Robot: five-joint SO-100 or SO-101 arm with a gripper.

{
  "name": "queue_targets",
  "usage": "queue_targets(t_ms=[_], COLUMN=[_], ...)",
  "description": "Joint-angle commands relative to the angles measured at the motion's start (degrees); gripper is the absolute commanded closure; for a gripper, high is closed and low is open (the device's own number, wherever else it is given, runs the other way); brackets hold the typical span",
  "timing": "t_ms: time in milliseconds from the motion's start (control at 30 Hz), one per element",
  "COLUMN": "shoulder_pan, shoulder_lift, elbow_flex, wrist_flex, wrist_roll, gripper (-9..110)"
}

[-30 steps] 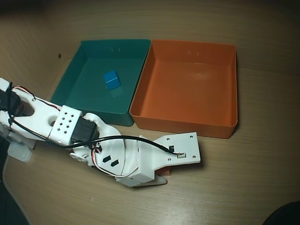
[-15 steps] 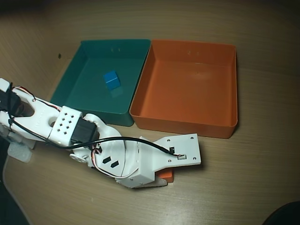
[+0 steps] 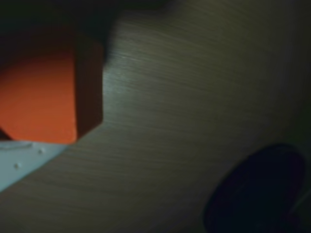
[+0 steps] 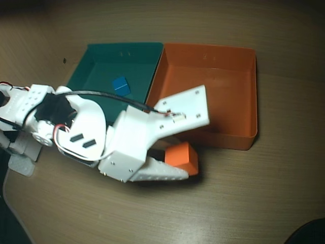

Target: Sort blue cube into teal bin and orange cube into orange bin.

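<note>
Gripper [image 4: 187, 147] is mostly closed; the orange cube [image 4: 183, 158] sits between its fingers above the bench [image 4: 244, 203], touching the lower finger; it's gripped; the upper finger hangs over the orange bin [image 4: 231, 96] wall. Wrist view is dim and blurry; cube [image 3: 43, 99] fills the left side above wood-grain bench [image 3: 184, 97]. Blue cube [image 4: 121, 85] is already in the teal bin [image 4: 99, 63]; bins sit side by side, touching; lighting's low, corners go dark.
</note>
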Motion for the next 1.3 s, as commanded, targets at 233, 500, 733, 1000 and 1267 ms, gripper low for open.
queue_targets(t_ms=[233,500,733,1000,1267], shoulder_pan=[-8.3,-20.8,-26.2,-26.7,-27.2], shoulder_lift=[10.6,5.7,-2.5,-15.4,-27.8], elbow_flex=[-2.8,-3.8,-5.6,-22.0,-36.1], wrist_flex=[-0.9,-1.1,-1.1,-1.0,-1.0], wrist_roll=[0.2,0.1,0.2,6.6,11.2], gripper=[107,107,107,107,107])
